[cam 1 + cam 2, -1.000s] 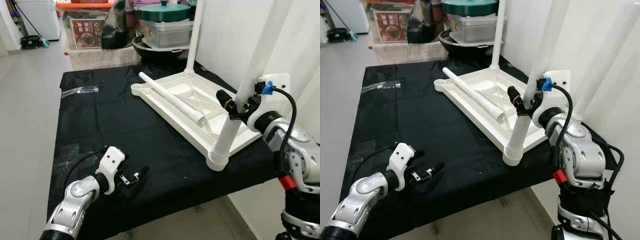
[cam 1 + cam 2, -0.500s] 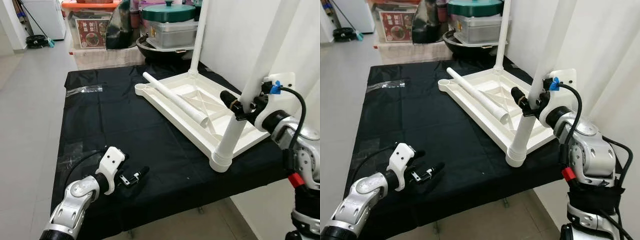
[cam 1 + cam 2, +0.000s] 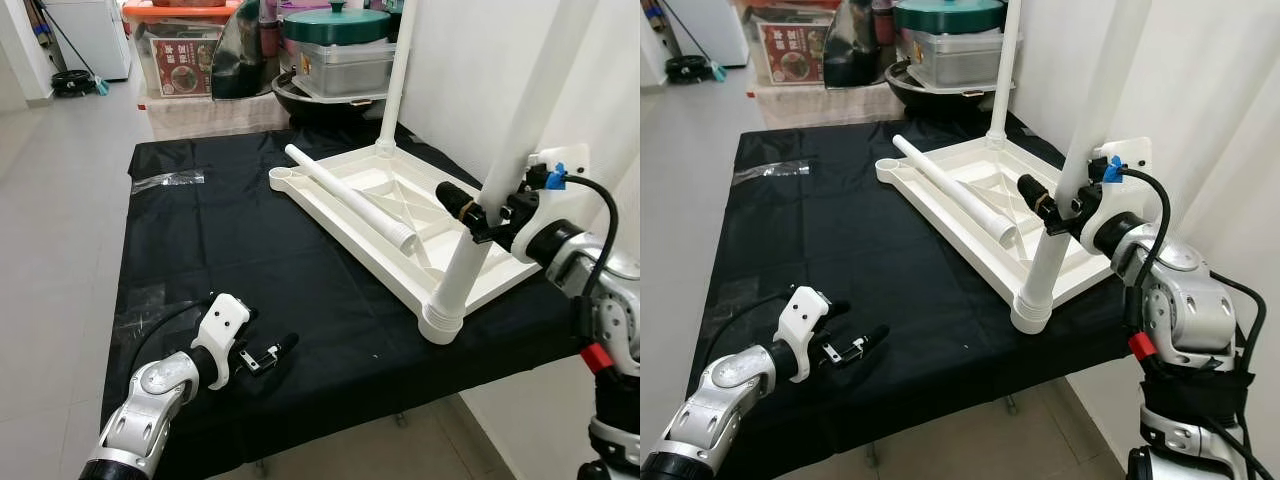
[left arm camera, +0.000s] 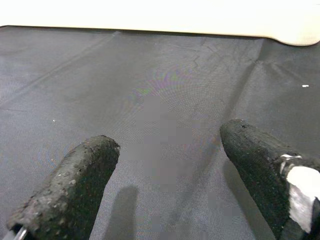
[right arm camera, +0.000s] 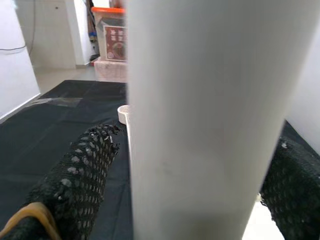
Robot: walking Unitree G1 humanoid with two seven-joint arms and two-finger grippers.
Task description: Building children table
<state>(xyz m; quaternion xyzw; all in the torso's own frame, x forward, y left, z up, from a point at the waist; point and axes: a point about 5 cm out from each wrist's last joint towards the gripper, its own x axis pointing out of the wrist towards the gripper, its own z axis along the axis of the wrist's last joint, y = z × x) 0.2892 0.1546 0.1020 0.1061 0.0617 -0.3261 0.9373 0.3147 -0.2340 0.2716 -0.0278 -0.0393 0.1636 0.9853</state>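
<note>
In the centre right of the head view we see the white plastic tabletop (image 3: 400, 225) lying upside down on the black cloth (image 3: 230, 250) that covers the surface, one near corner carrying a leg (image 3: 500, 175) planted in its socket; this leg rises out through the top of the frame, so its upper end is cut off. A second fitted leg (image 3: 396, 70) stands at the far corner, also cropped at the top, and a loose leg (image 3: 350, 198) lies slantwise across the underside. Our right hand (image 3: 478, 215) at the right edge pinches the near leg between its two black fingers (image 5: 82, 175), one on each side; in the wrist view the leg fills the middle of the picture. Our left hand (image 3: 262, 355) rests low on the cloth at the lower left, fingers spread with nothing between them, well apart from the tabletop. A crumpled clear plastic wrap (image 3: 165, 180) lies near the cloth's far left edge. Beyond the surface, at the top of the frame, sit a clear storage box with an orange lid (image 3: 172, 55) whose red label is too small to read, and a lidded container with a green top (image 3: 335, 45) over a dark pan. A white wall (image 3: 470, 60) fills the upper right.
</note>
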